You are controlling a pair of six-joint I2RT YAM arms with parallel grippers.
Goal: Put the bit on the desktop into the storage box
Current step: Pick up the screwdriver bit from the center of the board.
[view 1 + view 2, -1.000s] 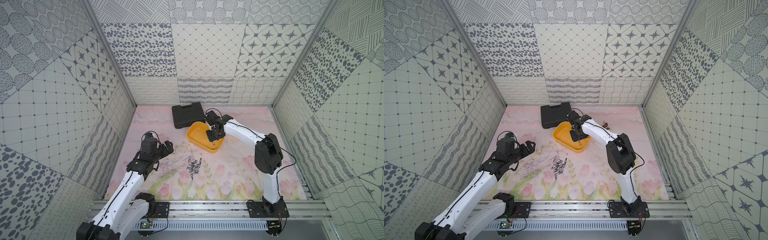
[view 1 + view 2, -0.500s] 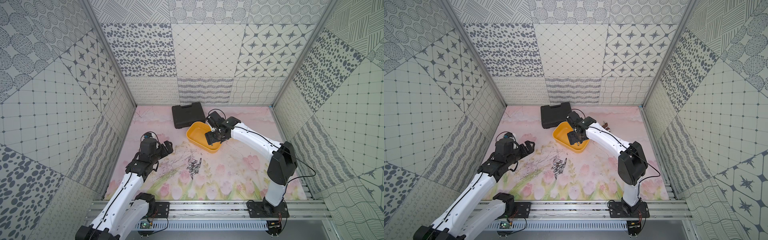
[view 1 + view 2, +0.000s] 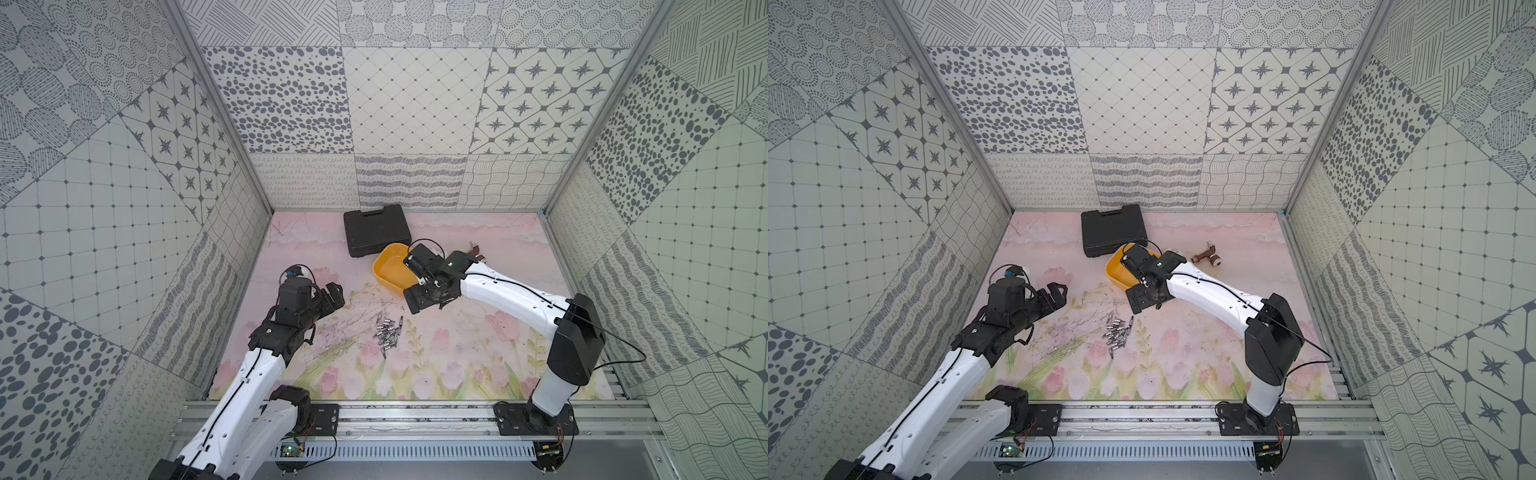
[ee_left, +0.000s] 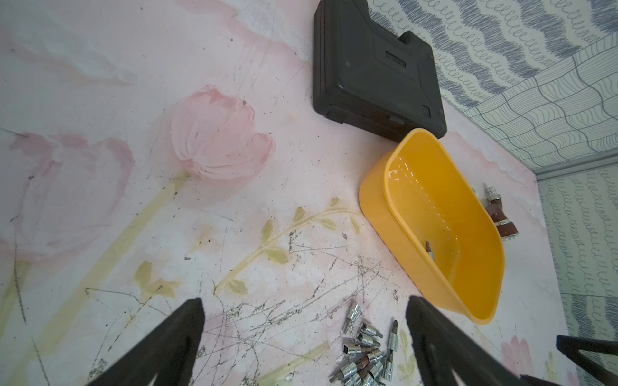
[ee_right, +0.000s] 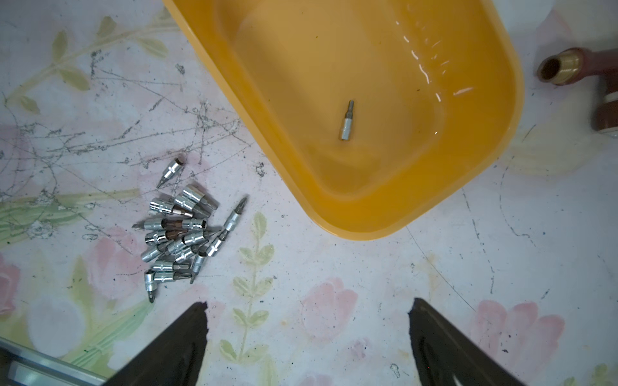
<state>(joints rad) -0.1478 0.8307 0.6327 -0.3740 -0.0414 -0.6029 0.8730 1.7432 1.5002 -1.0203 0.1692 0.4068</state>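
The storage box is a shallow yellow tray at mid-table. One small bit lies on its floor. A pile of several silver bits rests on the flowered mat in front of the box. My right gripper hovers at the box's near edge, open and empty, with bare mat between its fingers. My left gripper stands open and empty left of the pile.
A black tool case lies shut behind the box, touching its far end. A brown and brass fitting sits to the right of the box. Patterned walls enclose the table on three sides.
My right gripper has opened wide and drawn back from over the box towards its near edge, the arm swinging rightward. The left arm has barely moved.
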